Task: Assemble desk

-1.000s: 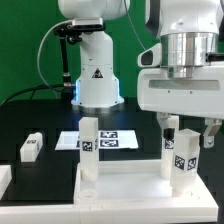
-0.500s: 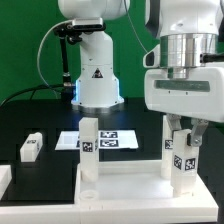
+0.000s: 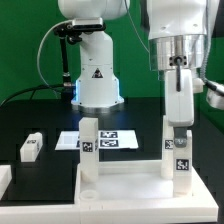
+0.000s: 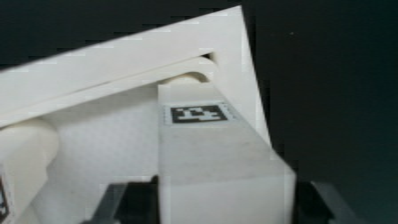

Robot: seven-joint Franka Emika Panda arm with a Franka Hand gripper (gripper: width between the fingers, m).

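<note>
- Since the frame half a second ago, the hand (image 3: 180, 127) has turned about its vertical axis; we now see its narrow side, not its broad white face; it remains over the same post
- We see the arm come straight down from above, wrist vertical, fingers pointing at the white desk top panel
- We read the hand as closed on the gripped leg post (image 3: 180, 158), at that post's upper end; in the wrist view the dark fingers (image 4: 128, 200) sit against both sides of the post, with no gap that we can make out
- Our gripped leg post stands upright on the desk top panel (image 3: 125, 186), near its end at the exterior view's right; one of its tags faces the exterior camera
- We see a second leg post (image 3: 89, 150) upright on the panel toward the exterior view's left, well apart from the gripped one
- We see a loose leg post (image 3: 31, 147) lying on the tabletop, farther to the exterior view's left, apart from the panel
- We see the marker board (image 3: 108, 141) lying flat behind the panel; from the exterior view it shows between the two standing posts
</note>
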